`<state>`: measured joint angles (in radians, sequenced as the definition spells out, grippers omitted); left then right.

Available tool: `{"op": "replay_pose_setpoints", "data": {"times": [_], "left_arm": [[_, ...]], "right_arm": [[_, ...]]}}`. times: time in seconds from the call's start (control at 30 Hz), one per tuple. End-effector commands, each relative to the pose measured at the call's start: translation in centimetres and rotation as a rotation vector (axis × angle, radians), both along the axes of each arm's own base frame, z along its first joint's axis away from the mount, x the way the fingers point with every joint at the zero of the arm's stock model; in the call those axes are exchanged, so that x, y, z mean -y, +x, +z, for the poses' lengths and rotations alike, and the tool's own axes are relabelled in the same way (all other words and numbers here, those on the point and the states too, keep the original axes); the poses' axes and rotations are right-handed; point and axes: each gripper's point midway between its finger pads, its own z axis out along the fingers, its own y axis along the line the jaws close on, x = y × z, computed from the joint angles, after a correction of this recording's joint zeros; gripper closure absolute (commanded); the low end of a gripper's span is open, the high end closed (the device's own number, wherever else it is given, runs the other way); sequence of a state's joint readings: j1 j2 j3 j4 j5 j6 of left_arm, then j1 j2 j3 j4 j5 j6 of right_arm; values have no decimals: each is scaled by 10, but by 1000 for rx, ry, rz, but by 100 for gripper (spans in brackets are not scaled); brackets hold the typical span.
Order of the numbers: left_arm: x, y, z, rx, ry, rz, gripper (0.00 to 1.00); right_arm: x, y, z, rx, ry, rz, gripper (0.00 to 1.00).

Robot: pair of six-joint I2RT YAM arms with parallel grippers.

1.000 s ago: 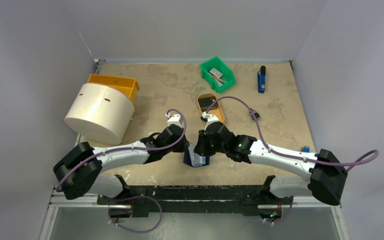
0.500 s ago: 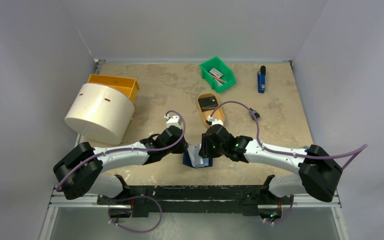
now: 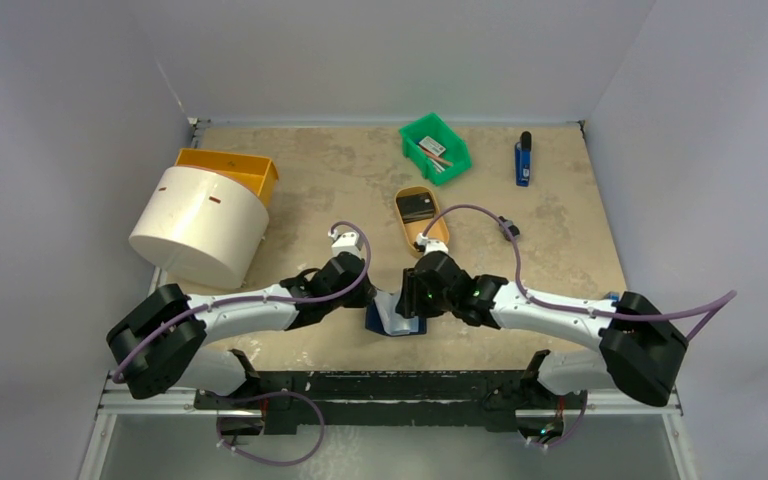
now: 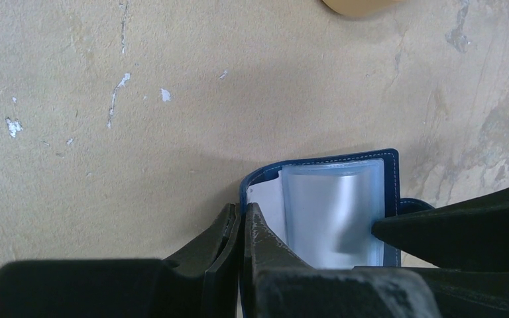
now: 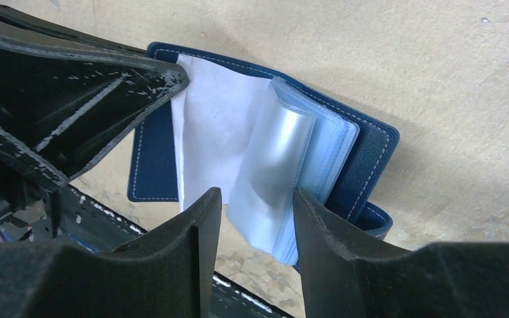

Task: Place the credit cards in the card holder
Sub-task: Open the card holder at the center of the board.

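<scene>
– Navy-blue folding card holder (image 3: 391, 322): where does it sit?

– At the near edge of the beige, mottled table (image 3: 320, 170), lying open between the two arms. The pale lining faces up, and a sheaf of clear plastic sleeves (image 5: 272, 165) stands up from the spine beside a white paper insert (image 5: 212, 126).

– What is the left gripper (image 4: 242, 215) doing?

– Its fingers are pinched together on the left edge of the blue cover, with almost no gap between them, and they pin that flap.

– And the right gripper (image 5: 255, 205)?

– Its jaws stand moderately apart and straddle the sleeves. The sheaf curls up into the gap. The finger nearer the spine is touching or nearly touching it, I cannot tell which, and the other finger is clear of it. Nothing is clamped.

– Any cards in view?

– None that I can pick out. Just beyond the right wrist lies a tan oval tray (image 3: 422, 215) with a black rectangular block (image 3: 417, 206) in it. Further back is a green plastic bin (image 3: 435, 148) holding small items too tiny to identify.

– And on the left?

– A large white cylinder (image 3: 198, 226) lies against an orange bin (image 3: 230, 167), well apart from the card holder.
</scene>
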<state>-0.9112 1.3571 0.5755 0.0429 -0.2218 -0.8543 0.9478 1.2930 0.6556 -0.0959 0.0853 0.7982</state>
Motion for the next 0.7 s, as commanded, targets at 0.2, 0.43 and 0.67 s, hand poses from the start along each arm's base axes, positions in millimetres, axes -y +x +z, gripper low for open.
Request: {"op": "replay_pose_setpoints", "data": {"times": [0.2,0.43,0.67], "left_arm": [[4,2,1,11,-23,6,100],[2,2,-1,12,-18,12,100],[-2,2,-5,10,-7,24,100]], "right_arm": [[-26,5,12,26,76,78,54],[-50,8,22,52,146,159,54],[-65,13,27,63,193,203,53]]}}
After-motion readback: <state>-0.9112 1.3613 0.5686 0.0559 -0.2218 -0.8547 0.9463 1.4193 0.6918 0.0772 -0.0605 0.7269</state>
